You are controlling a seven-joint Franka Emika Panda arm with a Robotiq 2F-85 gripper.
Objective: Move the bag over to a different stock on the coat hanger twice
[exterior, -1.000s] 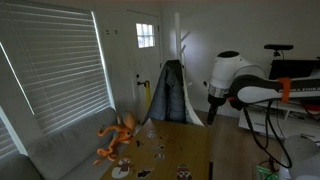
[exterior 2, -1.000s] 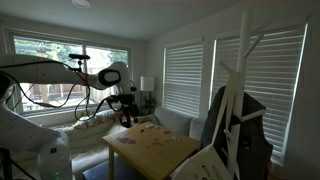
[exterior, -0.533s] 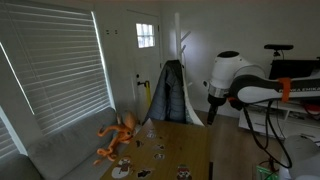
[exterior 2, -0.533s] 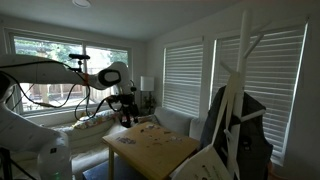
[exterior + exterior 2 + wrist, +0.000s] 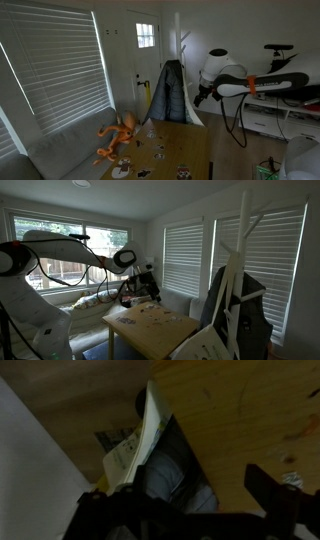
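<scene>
The white coat hanger stands by the door, and in the other exterior view its pegs branch upward at the right. A large dark jacket hangs on it and partly shows in the wrist view. I can make out the white bag and its strap on the coat hanger. My gripper hangs in the air a short way from the jacket, apart from it. In the wrist view the gripper is open and empty, its dark fingers spread wide.
A wooden table with small items on it stands below the arm. An orange plush toy lies on the grey sofa. Blinds cover some of the windows. A white door is behind the rack.
The arm has stretched out toward the coat hanger, and the gripper has moved closer to the jacket. The jacket and rack have not moved.
</scene>
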